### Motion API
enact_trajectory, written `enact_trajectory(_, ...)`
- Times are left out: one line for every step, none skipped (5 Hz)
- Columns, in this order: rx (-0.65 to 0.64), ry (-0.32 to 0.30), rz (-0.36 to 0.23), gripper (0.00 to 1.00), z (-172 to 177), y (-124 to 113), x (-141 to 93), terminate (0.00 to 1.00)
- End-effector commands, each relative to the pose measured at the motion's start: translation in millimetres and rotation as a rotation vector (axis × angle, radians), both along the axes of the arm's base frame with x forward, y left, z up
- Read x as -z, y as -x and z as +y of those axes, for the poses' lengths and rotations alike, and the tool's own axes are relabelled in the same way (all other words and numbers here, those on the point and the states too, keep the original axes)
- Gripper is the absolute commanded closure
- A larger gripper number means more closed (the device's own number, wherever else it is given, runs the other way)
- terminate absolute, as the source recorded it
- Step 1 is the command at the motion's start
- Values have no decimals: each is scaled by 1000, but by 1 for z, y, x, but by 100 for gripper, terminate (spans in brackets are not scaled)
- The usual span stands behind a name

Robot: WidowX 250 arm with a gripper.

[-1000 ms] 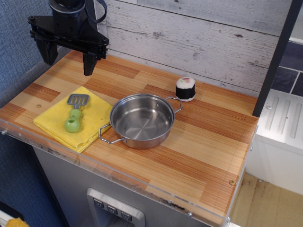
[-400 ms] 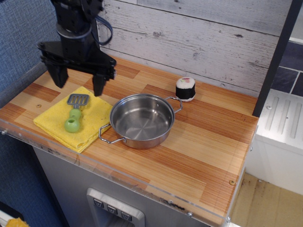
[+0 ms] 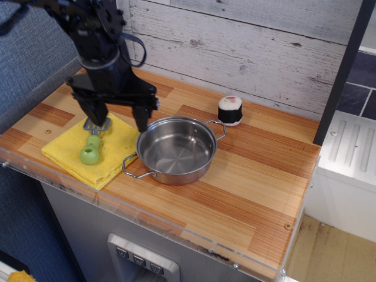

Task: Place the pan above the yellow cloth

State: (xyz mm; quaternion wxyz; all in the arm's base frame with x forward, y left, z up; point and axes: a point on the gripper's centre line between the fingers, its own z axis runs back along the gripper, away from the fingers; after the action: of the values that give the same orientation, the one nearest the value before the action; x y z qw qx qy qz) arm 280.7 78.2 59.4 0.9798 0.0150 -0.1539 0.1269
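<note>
Observation.image is showing the gripper (image 3: 117,117) hanging low over the wooden counter (image 3: 252,176), its two black fingers (image 3: 141,119) pointing down and spread wide apart. Nothing is sitting between the fingers, and they are gripping nothing.

The pan (image 3: 176,150) is resting upright on the counter, just to the right of and slightly nearer the camera than the right-hand finger. That finger is standing at or just outside the pan's far-left rim; contact cannot be confirmed from this view. The yellow cloth (image 3: 70,154) is lying flat beneath and in front of the left-hand finger, with its right edge touching or tucked under the pan's near loop handle. A green-handled spatula (image 3: 91,147) is lying on the cloth, and its grey blade is partly hidden behind the left-hand finger. A sushi roll (image 3: 230,110) is standing well to the right of the fingers, behind the pan.

Judgement: the wide opening is suited to straddling the pan's rim, so the arm appears to be lining up for a rim grasp. The pan is not yet lifted. The spatula is occupying the target cloth and may obstruct placement.
</note>
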Motion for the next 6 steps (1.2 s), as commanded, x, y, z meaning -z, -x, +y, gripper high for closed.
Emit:
enact_trajectory(49, 21, -33, 0, -9, -13, 12, 0)
enact_trajectory(72, 49, -53, 0, -17, -16, 17, 0)
enact_trajectory(110, 60, -54, 0, -27, -19, 20, 0)
enact_trajectory(146, 74, -55, 0, -39, -22, 26, 0)
enact_trajectory(162, 62, -26, 100, -45, -21, 34, 0)
enact_trajectory(196, 49, -8, 100, -49, -24, 39, 0)
